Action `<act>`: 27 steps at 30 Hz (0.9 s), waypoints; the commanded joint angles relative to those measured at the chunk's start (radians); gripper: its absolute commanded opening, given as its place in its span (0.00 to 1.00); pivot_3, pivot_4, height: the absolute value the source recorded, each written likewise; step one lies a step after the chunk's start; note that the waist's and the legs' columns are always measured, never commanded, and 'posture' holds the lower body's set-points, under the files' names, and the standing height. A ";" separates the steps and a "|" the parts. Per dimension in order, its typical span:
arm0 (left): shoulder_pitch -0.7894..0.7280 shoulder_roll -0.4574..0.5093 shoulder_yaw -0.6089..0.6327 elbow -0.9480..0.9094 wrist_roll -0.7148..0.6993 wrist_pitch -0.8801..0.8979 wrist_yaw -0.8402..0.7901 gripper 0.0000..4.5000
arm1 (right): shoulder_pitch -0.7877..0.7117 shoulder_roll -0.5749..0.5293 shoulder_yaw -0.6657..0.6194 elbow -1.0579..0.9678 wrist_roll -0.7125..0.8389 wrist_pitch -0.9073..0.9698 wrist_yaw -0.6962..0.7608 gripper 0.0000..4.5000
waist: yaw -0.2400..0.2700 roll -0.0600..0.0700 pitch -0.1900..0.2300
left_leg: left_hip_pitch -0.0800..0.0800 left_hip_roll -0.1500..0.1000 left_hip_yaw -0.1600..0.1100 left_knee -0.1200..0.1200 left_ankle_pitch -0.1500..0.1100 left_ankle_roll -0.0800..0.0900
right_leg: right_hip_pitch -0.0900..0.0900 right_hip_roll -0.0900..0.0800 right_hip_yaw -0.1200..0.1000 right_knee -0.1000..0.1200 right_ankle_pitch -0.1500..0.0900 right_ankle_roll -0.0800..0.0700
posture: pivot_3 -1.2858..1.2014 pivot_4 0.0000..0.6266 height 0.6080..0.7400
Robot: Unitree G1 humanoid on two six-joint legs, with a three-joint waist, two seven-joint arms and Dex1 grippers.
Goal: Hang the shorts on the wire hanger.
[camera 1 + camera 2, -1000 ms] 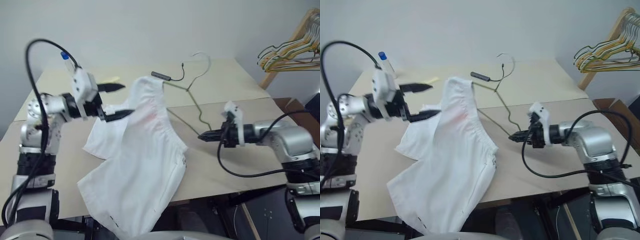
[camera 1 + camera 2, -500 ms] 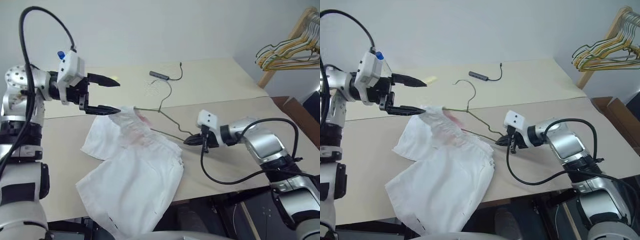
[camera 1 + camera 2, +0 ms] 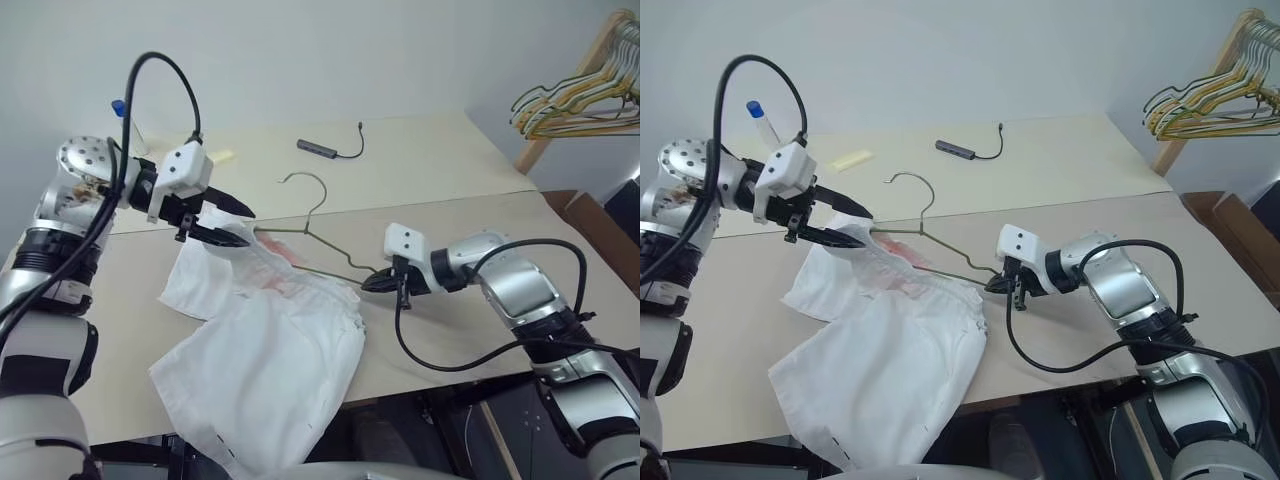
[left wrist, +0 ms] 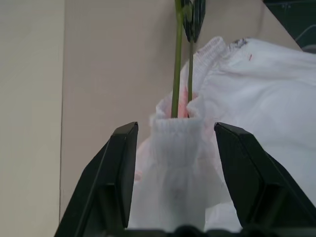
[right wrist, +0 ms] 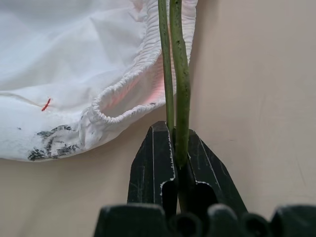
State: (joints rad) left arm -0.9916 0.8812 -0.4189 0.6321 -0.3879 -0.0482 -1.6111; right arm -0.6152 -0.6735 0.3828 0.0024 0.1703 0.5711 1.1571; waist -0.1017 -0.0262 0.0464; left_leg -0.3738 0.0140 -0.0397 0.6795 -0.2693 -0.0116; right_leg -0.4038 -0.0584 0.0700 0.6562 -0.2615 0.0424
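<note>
My right gripper (image 5: 174, 148) is clamped tight on the wire hanger (image 3: 318, 262), both wires of its end pinched between my black fingers (image 5: 152, 163) just beside the edge of the shorts (image 3: 270, 350). My left gripper (image 4: 175, 143) stands partly open, its two fingers either side of a bunched fold of the elastic waistband; I see a gap on each side of the cloth, so I cannot tell whether it grips the fold or only brackets it. The hanger's wires run out of that fold toward my right gripper.

The shorts lie spread on the beige table (image 3: 450, 180), one leg hanging over the near edge. The hanger runs through the waistband: its hook (image 3: 908, 182) rises free above the cloth, while part of the frame is hidden inside the fabric, so how far it is threaded I cannot make out. A faint pink mark shows near the waistband, dark smudges and a small red mark near one end of the waistband.

Farther back on the table lie a small dark adapter with a cable (image 3: 330, 148) and a pale yellow piece (image 3: 850, 159). A bunch of yellow and dark hangers (image 3: 580, 100) hangs on a wooden stand at my right, well apart.
</note>
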 commanded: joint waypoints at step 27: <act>-0.006 -0.026 0.023 0.093 0.081 -0.133 -0.003 0.00 | 0.039 0.026 -0.088 -0.033 -0.047 -0.200 -0.082 0.39 | -0.002 0.000 0.000 | 0.000 0.000 -0.001 0.001 0.000 0.000 | 0.000 0.000 0.000 0.001 0.000 0.000 | 0.48 0.00 1.00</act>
State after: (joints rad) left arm -0.9905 0.8432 -0.4308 0.7233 -0.3115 -0.1629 -1.6112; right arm -0.5721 -0.6338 0.3590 -0.0012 0.1017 0.3782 1.0822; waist -0.1035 -0.0262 0.0463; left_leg -0.3742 0.0138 -0.0403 0.6802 -0.2692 -0.0116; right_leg -0.4038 -0.0583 0.0699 0.6570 -0.2614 0.0424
